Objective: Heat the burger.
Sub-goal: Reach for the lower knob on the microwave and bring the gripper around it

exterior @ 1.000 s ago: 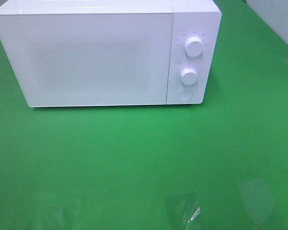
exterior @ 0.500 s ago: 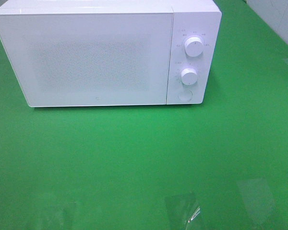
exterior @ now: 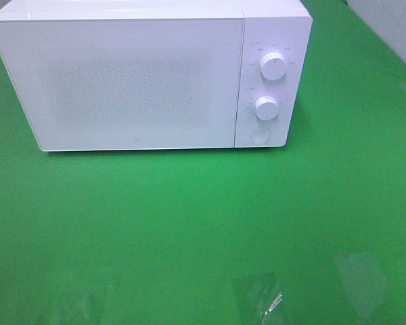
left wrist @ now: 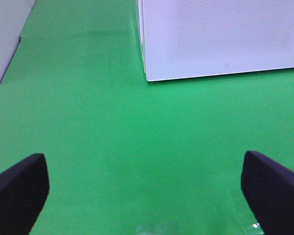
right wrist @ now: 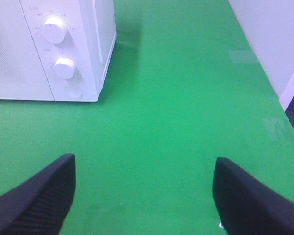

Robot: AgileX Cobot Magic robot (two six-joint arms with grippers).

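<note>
burger: not in any view I have. The microwave (exterior: 274,27) door (exterior: 122,81) is shut and frosted, so I can't tell if it's inside.
left fingers (left wrist: 19,193): spread wide with nothing between them, over bare desk (exterior: 189,217), looking at the microwave's left front corner.
right fingers (right wrist: 39,196): apart and empty, over the desk, facing the control panel.
panel: upper knob (exterior: 273,66), lower knob (exterior: 265,106), round button (exterior: 260,135) under them.
step: my guess is either the button gets pressed to pop the door or a knob gets turned. I can't settle which without seeing the burger.
handling: I expect it to be light, soft and stacked. The layers will likely slide on each other, the glossy bun looks a slick bet, and a hard squeeze would squash it.
hold: I'd take it from the sides, low, with the fingers spanning both buns. Close gently and keep it level.
risk: a top-only grip probably lifts the bun off the rest.
</note>
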